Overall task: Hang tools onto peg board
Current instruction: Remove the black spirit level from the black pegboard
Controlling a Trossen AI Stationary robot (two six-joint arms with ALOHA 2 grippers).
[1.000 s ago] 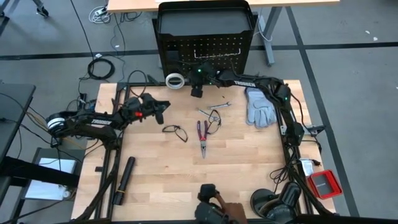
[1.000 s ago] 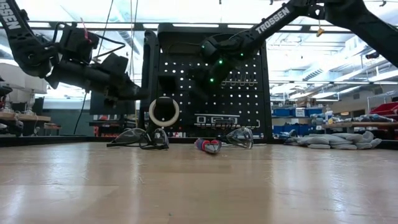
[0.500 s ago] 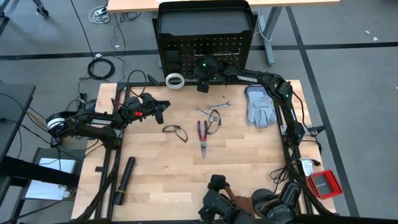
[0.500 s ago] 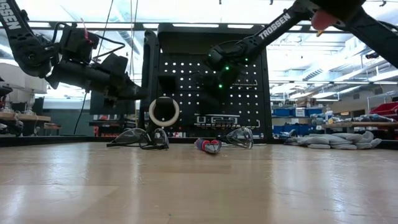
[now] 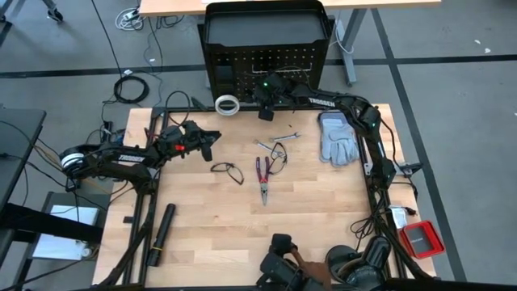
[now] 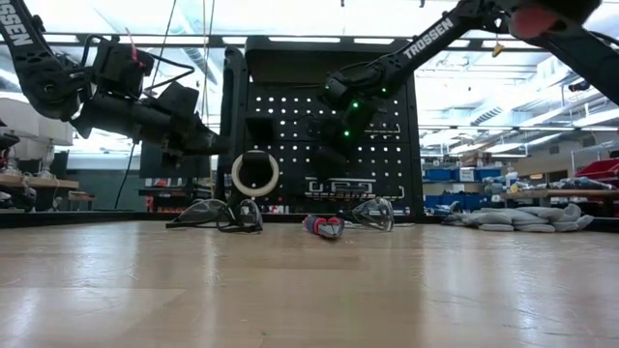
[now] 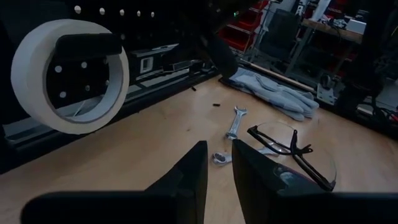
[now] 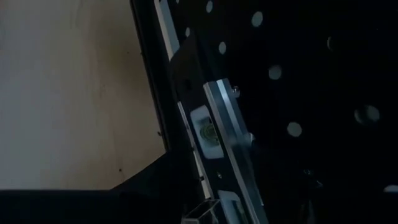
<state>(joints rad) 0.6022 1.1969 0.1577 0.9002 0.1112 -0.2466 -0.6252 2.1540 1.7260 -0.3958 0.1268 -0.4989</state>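
The peg board point(image 5: 266, 48) stands upright at the table's far edge. The white tape ring point(image 6: 254, 174) hangs from a peg on its left part. The black strip with white squares point(image 6: 338, 185) sits low on the panel. My right gripper point(image 5: 265, 111) hovers open just in front of the panel, above the strip point(image 8: 211, 134), touching nothing. My left gripper point(image 7: 219, 168) waits at the table's left, its fingers a narrow gap apart with nothing between. Pliers point(image 5: 262, 174), two glasses point(image 5: 228, 171) point(image 5: 279, 153) and two silver wrenches point(image 5: 288, 137) lie flat on the table.
Grey gloves point(image 5: 338, 139) lie at the far right of the table. A long black cylinder point(image 5: 161, 234) lies near the left edge. Something dark and brown point(image 5: 283, 267) shows at the near edge. A red box point(image 5: 422, 239) sits off the table's right side.
My right gripper has gone to the right along the peg board and a little down, and its wrist has tipped. The strip and the tape ring stay where they were on the panel.
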